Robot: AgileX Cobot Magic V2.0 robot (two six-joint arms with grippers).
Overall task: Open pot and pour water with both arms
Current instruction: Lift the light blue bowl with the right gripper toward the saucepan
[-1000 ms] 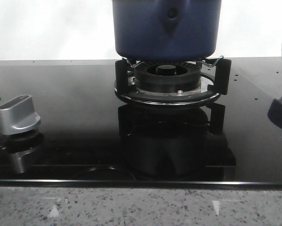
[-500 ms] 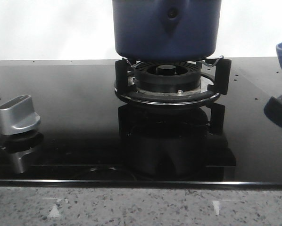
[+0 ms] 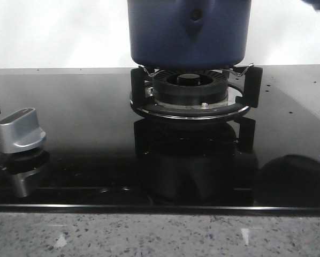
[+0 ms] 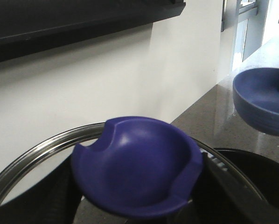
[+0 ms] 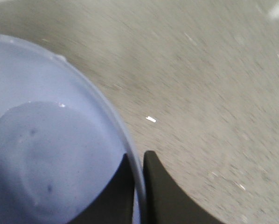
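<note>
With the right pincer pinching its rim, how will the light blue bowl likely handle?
The bowl looks rigid, so it should hold shape. It holds water, so it may be heavy for its size. Held only by the rim between the right pincer's fingers, it could tilt and slosh.

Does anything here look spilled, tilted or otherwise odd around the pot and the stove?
Nothing stands out. The pot sits level on the burner stand, and the black cooktop shows no spill. The right gripper pinches the light blue bowl by its rim, with water inside.

Pot (image 3: 189,32) top cut off; bowl (image 5: 46,154) cropped; countertop (image 5: 214,84) blurred.
</note>
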